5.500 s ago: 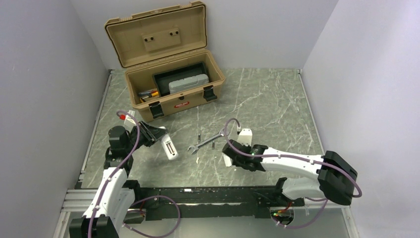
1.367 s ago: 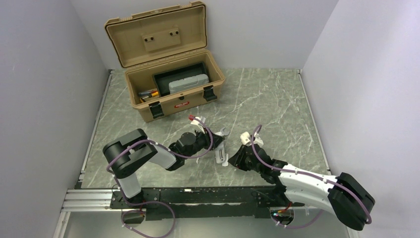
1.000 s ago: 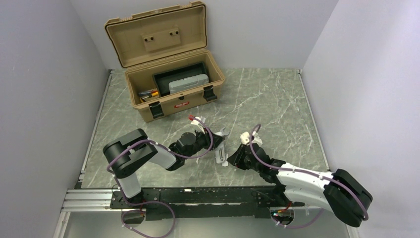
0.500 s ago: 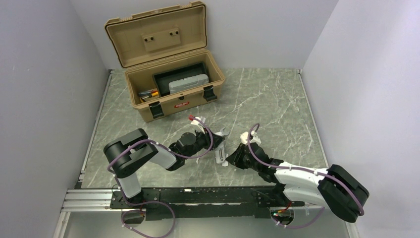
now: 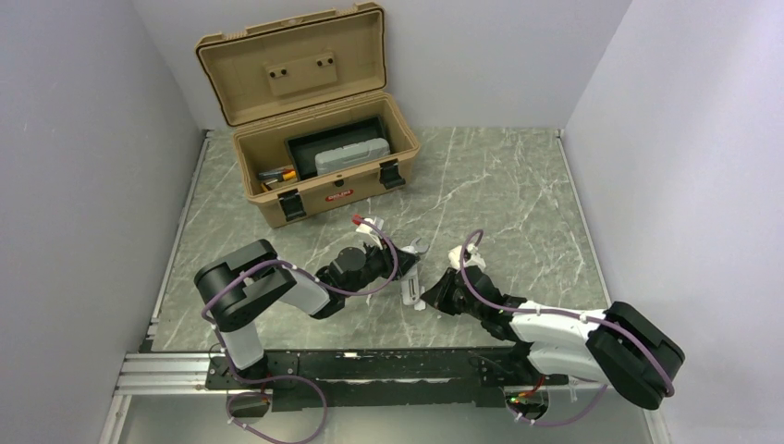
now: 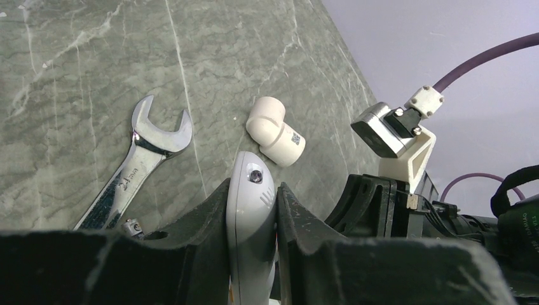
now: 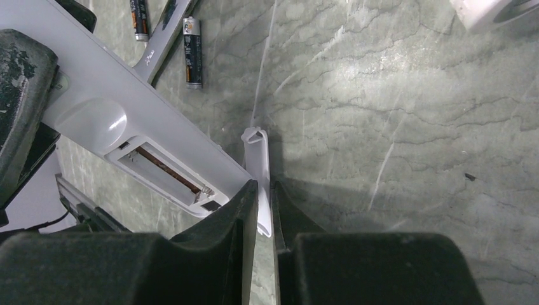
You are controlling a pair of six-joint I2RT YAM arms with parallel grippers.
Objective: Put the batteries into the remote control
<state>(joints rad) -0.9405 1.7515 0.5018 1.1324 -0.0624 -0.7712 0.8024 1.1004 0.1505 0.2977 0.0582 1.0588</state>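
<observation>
The remote control (image 6: 251, 213), a slim white bar, stands on its edge between the pads of my left gripper (image 6: 252, 190), which is shut on it. In the right wrist view the remote (image 7: 108, 108) shows its open battery recess (image 7: 166, 176) with a spring inside. My right gripper (image 7: 264, 194) is shut on a thin white plastic cover piece (image 7: 259, 162), held just beside the recess end. Two batteries (image 7: 192, 52) lie on the table by the wrench (image 7: 166, 32). In the top view both grippers meet at the remote (image 5: 408, 289) in the table's near middle.
A silver open-ended wrench (image 6: 136, 166) and a white elbow fitting (image 6: 274, 132) lie beyond the remote. One battery end (image 6: 131, 226) shows by the left finger. An open tan toolbox (image 5: 314, 148) stands at the back left.
Since 5.5 s ago the left arm carried the remote from the left to the middle, next to the right gripper. Over the last second only the right arm's elbow shifted slightly left.
</observation>
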